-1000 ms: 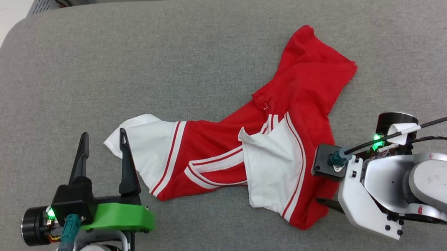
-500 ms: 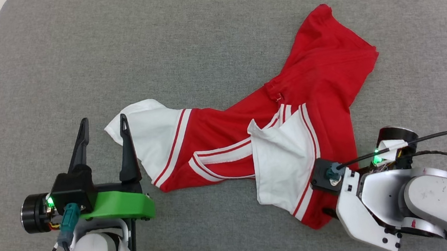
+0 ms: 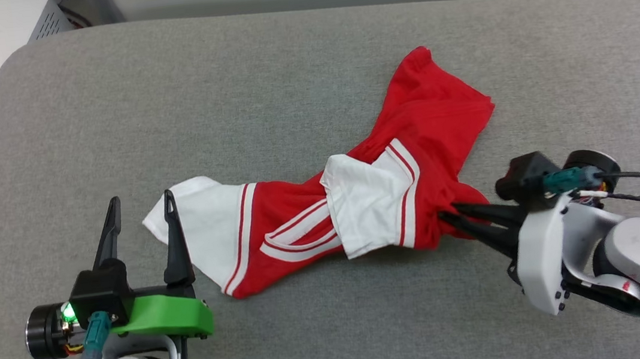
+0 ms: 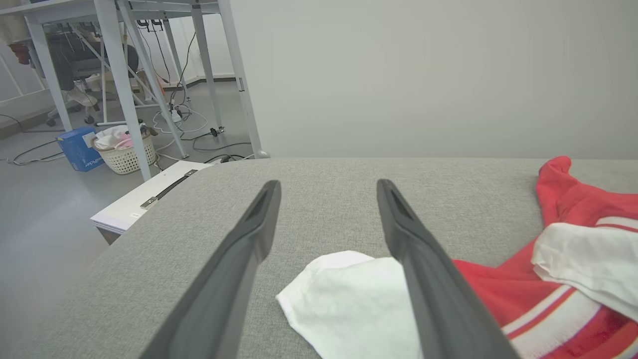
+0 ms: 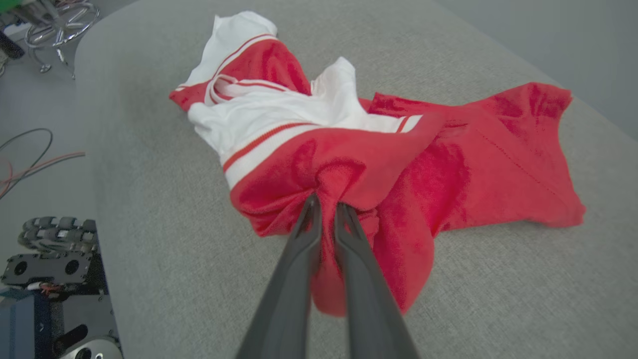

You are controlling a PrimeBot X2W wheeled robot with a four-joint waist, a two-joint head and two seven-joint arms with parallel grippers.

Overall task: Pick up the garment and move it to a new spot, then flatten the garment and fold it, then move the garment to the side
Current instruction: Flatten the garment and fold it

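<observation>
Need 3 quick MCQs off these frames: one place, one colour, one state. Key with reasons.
1. The garment lies on: A) a white table B) the grey cushion C) the floor.
2. Its sleeves are: A) black B) blue C) white.
3. The right hand is: A) shut on the garment B) open above it C) holding a box.
Key: B, grey fabric surrounds it on all sides; C, both sleeves show white with red stripes; A, its fingers pinch a bunched red fold.

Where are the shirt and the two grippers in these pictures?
shirt [image 3: 437,100], head view, on its red body.
left gripper [image 3: 141,197], head view, midway between its open fingertips.
right gripper [image 5: 327,201], right wrist view, midway between its fingertips, pinching red cloth.
</observation>
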